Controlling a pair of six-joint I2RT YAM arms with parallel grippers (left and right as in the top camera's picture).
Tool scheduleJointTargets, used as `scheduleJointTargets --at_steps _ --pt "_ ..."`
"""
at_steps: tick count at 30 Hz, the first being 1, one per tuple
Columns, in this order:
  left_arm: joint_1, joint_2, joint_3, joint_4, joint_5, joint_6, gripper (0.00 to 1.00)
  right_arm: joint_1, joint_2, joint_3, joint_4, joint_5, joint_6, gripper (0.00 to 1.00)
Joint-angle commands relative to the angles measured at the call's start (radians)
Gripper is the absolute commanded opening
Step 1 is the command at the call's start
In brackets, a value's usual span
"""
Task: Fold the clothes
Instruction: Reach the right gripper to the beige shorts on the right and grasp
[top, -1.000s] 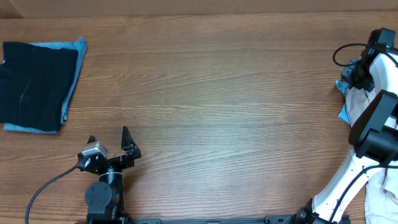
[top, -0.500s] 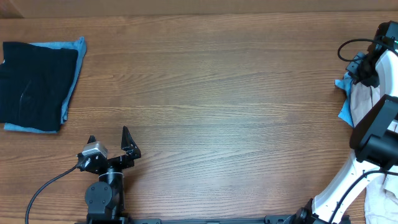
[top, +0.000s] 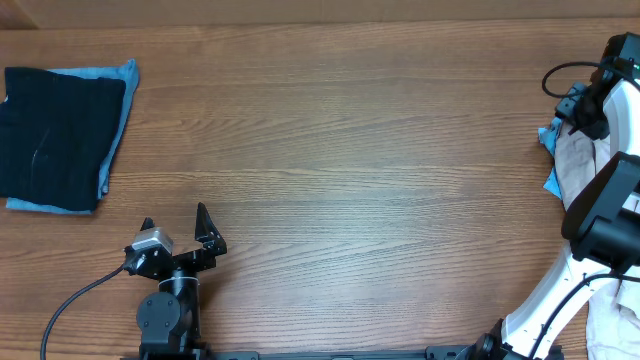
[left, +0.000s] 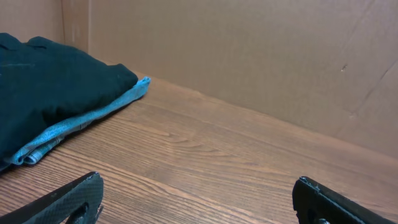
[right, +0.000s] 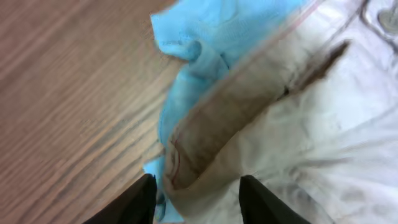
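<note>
Inspector: What lay at the left of the counter?

Recorder: A black folded garment lay on a blue cloth at the far left edge. Nearer the front, the left end effector was raised over bare wood, released, its fingers spread wide and holding nothing. It was well apart from both cloths.

Inspector: And the right side?

Recorder: The khaki shorts lay bunched at the far right edge of the counter, on top of a light blue T-shirt that showed from under their left side. The right end effector was directly over them, its two fingers parted, with a folded edge of the shorts between them. The fingers had not clenched on the fabric.
</note>
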Motion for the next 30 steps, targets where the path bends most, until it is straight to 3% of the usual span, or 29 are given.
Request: scheduleJointTargets --at_steps 1,17,19,21,25,30 --pt "-0.007 -0.008 -0.003 0.003 0.005 -0.006 1.0 0.005 -0.045 -0.013 0.02 -0.001 0.005 0.47" --pt "-0.007 -0.008 -0.003 0.003 0.005 -0.006 1.0 0.005 -0.043 -0.076 0.09 -0.001 0.005 0.43" --pt "-0.007 -0.008 -0.003 0.003 0.005 -0.006 1.0 0.005 -0.043 -0.081 0.094 -0.001 0.005 0.31" --pt "-0.007 -0.008 -0.003 0.003 0.005 -0.006 1.0 0.005 -0.043 -0.081 0.095 -0.001 0.005 0.04" --pt "-0.007 -0.008 -0.003 0.003 0.005 -0.006 1.0 0.005 -0.045 -0.057 0.084 -0.042 0.004 0.04" --pt "-0.007 -0.008 -0.003 0.003 0.005 -0.006 1.0 0.005 -0.151 0.203 -0.159 -0.042 0.003 0.04"
